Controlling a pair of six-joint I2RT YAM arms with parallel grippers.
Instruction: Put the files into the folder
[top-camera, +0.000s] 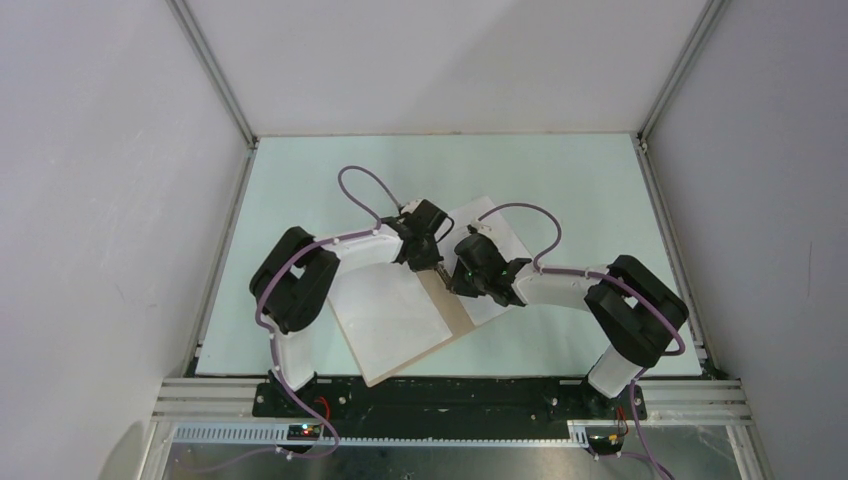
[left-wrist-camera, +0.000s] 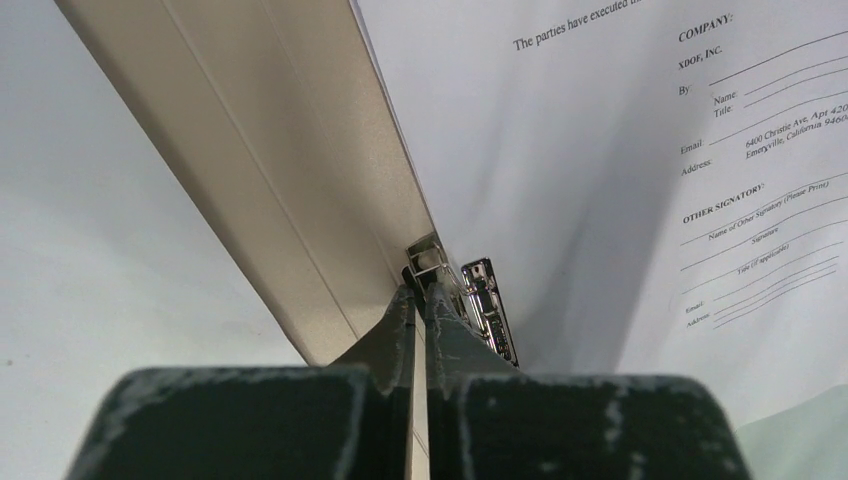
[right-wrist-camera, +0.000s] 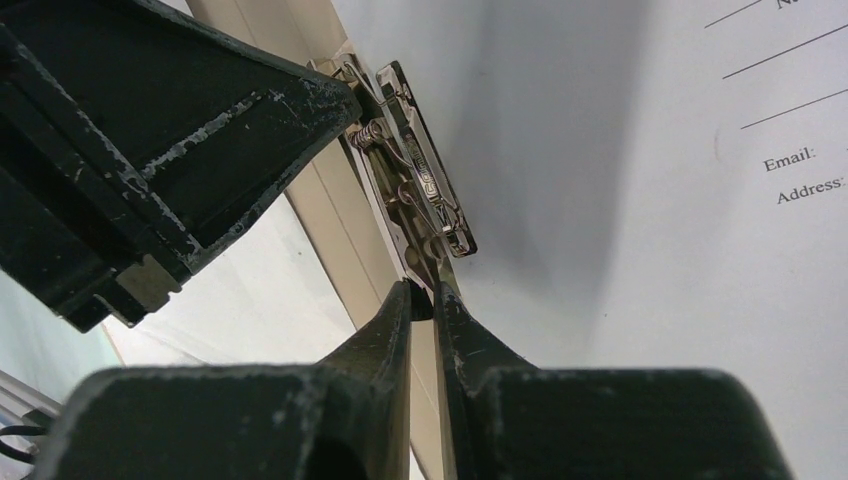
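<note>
The tan folder (top-camera: 457, 312) lies open near the table's front, its spine strip bare between white files (top-camera: 388, 312) on the left leaf and more on the right leaf (top-camera: 497, 222). Both grippers meet over the spine. My left gripper (top-camera: 437, 266) is shut at one end of the metal spine clip (left-wrist-camera: 489, 308), beside the tan spine (left-wrist-camera: 280, 170) and a printed signature sheet (left-wrist-camera: 650, 150). My right gripper (top-camera: 458, 278) is shut on the clip's other end (right-wrist-camera: 420, 190), pinching its small black-tipped lever. My left gripper's finger (right-wrist-camera: 160, 150) shows in the right wrist view.
The pale green table (top-camera: 300, 180) is walled by white panels with metal frame posts at the back corners. The folder's near corner reaches the table's front edge by the arm bases (top-camera: 400, 395). Purple cables loop above both wrists.
</note>
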